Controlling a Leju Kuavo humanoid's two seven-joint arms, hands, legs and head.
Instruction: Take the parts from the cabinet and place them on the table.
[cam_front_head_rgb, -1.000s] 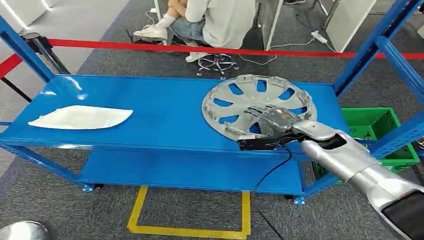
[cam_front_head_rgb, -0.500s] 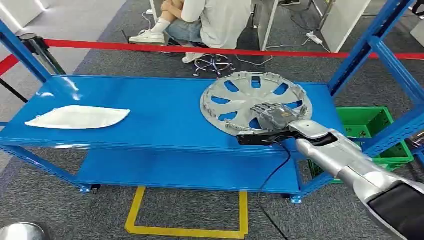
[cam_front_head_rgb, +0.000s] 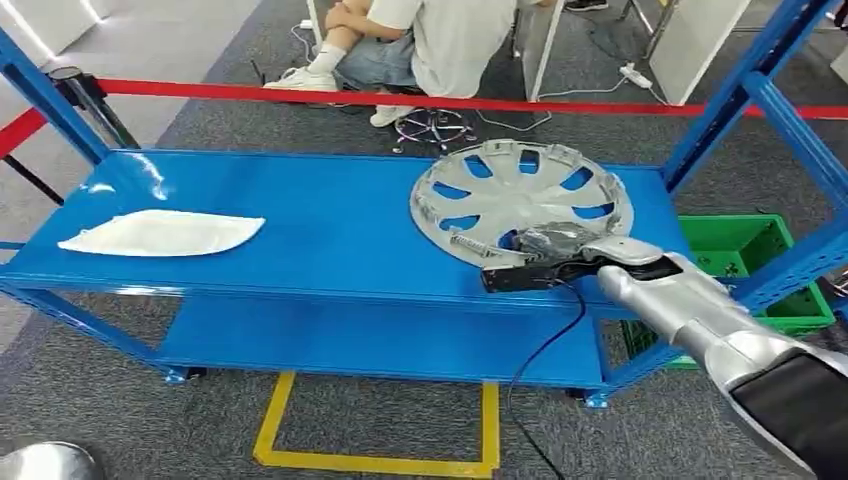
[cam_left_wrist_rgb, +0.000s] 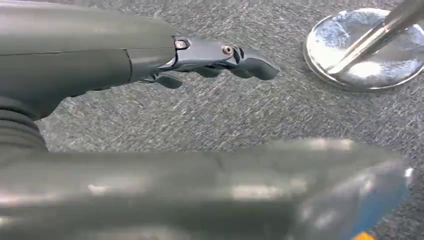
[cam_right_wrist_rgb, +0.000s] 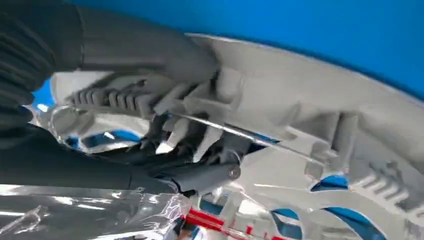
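Grey carpet floor (cam_front_head_rgb: 120, 400) with yellow tape (cam_front_head_rgb: 372, 462); red barrier (cam_front_head_rgb: 400, 99) behind blue rack (cam_front_head_rgb: 300, 200).

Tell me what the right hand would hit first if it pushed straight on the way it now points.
Nothing lies ahead to meet: the right hand already grips the near rim of the silver wheel cover on the blue shelf. Pushing on would likely drive its fingers further into the cover's spokes, though depth is unclear.
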